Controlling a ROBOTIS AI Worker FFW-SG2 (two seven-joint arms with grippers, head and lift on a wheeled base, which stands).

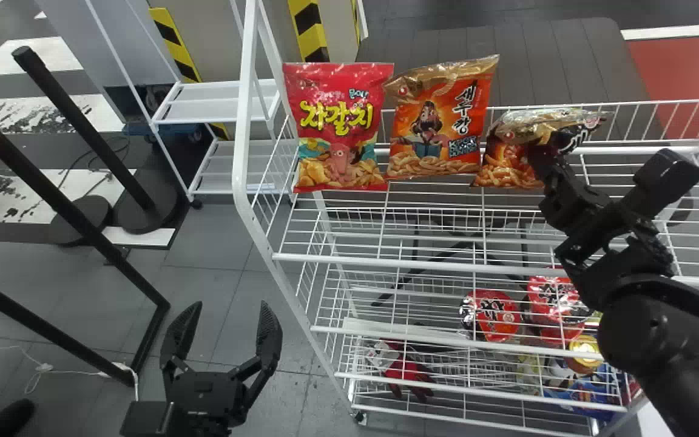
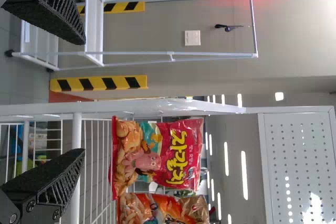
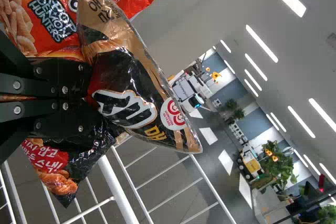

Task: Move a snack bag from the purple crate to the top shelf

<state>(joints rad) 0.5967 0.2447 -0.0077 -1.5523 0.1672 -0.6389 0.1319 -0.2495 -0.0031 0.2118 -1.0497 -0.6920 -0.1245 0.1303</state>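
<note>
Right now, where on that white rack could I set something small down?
On the top shelf, the wire strip between the front rail, the red bag and the orange bag looks bare. It is crowded farther right, where the right gripper holds a black-and-gold snack bag. Lower down, red packages sit toward the right.

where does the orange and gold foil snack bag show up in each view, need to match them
Head view: the orange and gold foil snack bag is at upper centre, between the red snack bag with yellow lettering and the right gripper.
Left wrist view: beside that red bag, cut off by the picture's edge.
Right wrist view: behind the crumpled black-and-gold snack bag at the right gripper, partly hidden.
Shared landmark: white wire rack.
</note>
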